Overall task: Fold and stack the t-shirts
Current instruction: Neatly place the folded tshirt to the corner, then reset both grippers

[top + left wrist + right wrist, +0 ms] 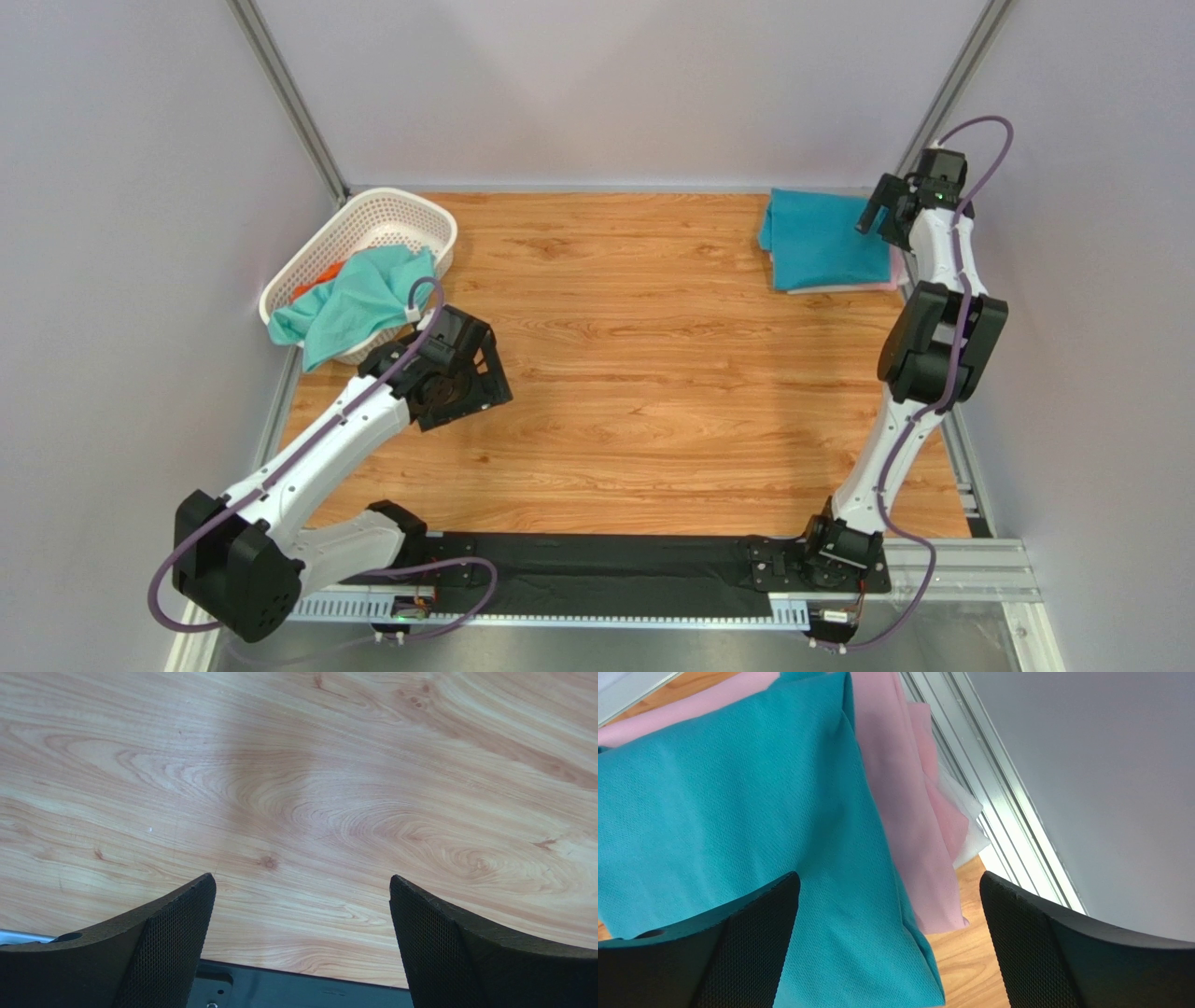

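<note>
"Teal tee [825, 241] on top, folded flat, so that's the pile in the far right corner?"

"Yes. From the right wrist you can see the pink tee [906, 812] under it and an edge of the white tee [964, 824] at the bottom. Three folded and stacked, I'd say, though the edges don't line up neatly."

"And the right gripper [889, 882]?"

"It hangs just above that pile with its jaws spread wide and nothing between them. It isn't holding any cloth."

"So what's left?"

"Two, as far as I can see. The mint-green tee [358, 301] is draped in a heap over the near rim of the basket [407, 210] at the far left, and a bit of the orange tee [320, 276] shows inside, beneath it. Neither is folded."

"Is the left gripper [302, 882] on them?"

"No. It's near the basket but over bare table [659, 364], fingers apart and empty — its wrist camera shows only wood grain."

"More than halfway, then."

"That's my guess. The mint-green one looks easiest to reach, since it lies on top and spills over the rim."
</note>
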### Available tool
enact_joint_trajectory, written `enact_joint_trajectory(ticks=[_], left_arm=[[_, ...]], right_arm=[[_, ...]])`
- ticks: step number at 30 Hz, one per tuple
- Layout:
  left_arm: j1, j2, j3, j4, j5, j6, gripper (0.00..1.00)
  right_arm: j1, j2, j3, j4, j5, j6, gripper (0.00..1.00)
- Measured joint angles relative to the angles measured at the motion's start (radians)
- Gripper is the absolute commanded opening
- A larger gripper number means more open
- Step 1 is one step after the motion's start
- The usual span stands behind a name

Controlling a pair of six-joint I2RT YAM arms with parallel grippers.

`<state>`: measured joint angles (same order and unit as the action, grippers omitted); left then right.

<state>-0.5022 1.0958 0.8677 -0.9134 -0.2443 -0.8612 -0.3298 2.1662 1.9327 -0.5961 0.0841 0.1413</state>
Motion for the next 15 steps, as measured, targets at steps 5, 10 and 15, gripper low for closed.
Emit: enact_joint_trajectory(ticks=[5, 10, 15], left_arm=[[0.000, -0.037, 0.027, -0.004, -0.002, 0.012, 1.00], [0.000, -0.109, 0.056, -0.029, -0.014, 0.023, 1.00], [0.000, -0.225, 0.069, -0.045, -0.028, 0.034, 1.00]], right_arm=[[0.002, -0.076, -0.018, -0.050, -0.039, 0.024, 1.00], [0.015, -0.352, -0.190, -0.040, -0.079, 0.064, 1.00], [0.038, -0.764, -0.520, 0.001, -0.086, 0.111, 1.00]])
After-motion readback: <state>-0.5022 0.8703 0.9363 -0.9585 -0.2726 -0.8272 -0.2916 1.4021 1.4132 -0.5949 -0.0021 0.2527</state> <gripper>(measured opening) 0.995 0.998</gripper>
